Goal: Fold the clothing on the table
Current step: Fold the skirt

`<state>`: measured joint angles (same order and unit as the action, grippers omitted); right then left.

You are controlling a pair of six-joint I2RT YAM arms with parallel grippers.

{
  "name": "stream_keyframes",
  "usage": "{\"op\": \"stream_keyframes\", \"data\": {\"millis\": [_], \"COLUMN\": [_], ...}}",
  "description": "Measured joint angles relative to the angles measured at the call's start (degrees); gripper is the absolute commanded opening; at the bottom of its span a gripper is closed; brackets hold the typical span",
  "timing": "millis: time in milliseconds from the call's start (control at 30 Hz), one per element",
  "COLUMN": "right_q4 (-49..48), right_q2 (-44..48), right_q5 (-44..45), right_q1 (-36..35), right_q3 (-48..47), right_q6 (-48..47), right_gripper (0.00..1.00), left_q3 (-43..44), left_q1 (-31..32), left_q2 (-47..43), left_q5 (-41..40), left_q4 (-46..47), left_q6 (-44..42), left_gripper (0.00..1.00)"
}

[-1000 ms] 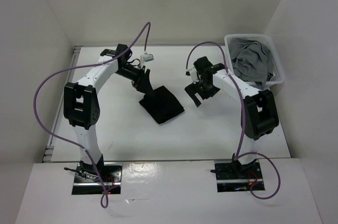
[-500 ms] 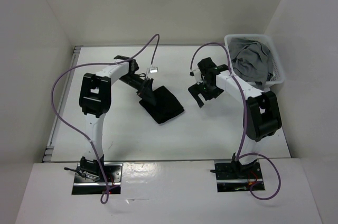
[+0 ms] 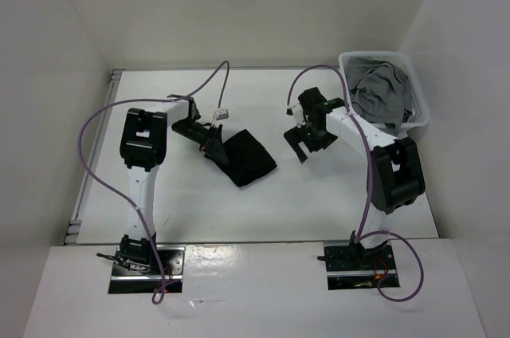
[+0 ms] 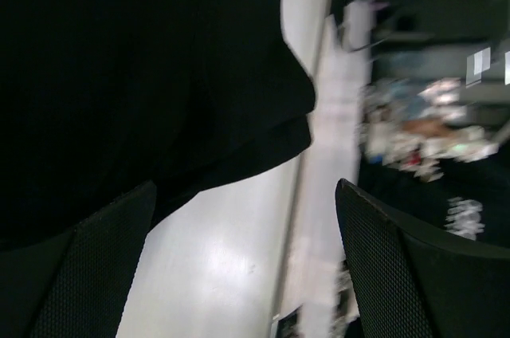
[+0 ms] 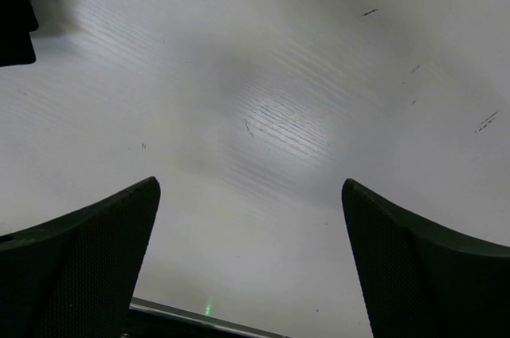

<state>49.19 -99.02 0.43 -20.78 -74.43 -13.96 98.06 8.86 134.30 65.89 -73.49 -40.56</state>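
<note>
Left gripper [image 3: 212, 145]: jaws stand wide apart, and no fabric is clamped between them. It sits at the left edge of the clothing [image 3: 249, 159], low over the table [image 3: 319, 194]. In the left wrist view the gripper [image 4: 245, 186] faces the clothing [image 4: 119, 75], which fills the upper left of the frame. The folded hem runs down toward the left finger [image 4: 80, 274]. White table [image 4: 215, 258] shows in the gap between both fingers. The view is blurred, so contact between the left finger and the fabric cannot be confirmed.

Right gripper [image 3: 300, 143]: jaws are also spread wide and hold nothing. It hangs to the right of the clothing, apart from it, with bare table between the two. In the right wrist view the gripper [image 5: 249, 182] looks down on bare table [image 5: 279, 75]. Both fingers [image 5: 422, 266] are clear of any object. A black corner shows at the upper left edge of that frame; what it is cannot be told.

Clothing: one black, roughly rectangular bundle lying flat on the table. It lies between the two grippers and nearer the left one. Its long side runs diagonally, with the lower corner pointing toward the arm bases.

Basket [image 3: 422, 119]: stands well to the right of the clothing, beyond the right gripper. It holds a grey garment [image 3: 378, 95].
</note>
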Motion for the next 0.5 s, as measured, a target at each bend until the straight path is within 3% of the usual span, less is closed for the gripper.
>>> {"op": "stream_keyframes", "data": {"millis": [233,500], "right_q4": [-0.4,-0.5], "right_q2": [0.1,3.3], "right_q5": [-0.3,-0.2], "right_q1": [0.0,0.3], "right_q3": [1.1,2.1], "right_q6": [0.3,0.6], "right_gripper": [0.99,0.99], "left_q3": [-2.8,-1.7], "left_q1": [-2.4,-1.4], "left_q2": [2.8,-2.7], "left_q5": [4.9,0.7], "left_q4": [-2.8,-1.9], "left_q6": [-0.1,2.2], "left_gripper": [1.0,1.0]}}
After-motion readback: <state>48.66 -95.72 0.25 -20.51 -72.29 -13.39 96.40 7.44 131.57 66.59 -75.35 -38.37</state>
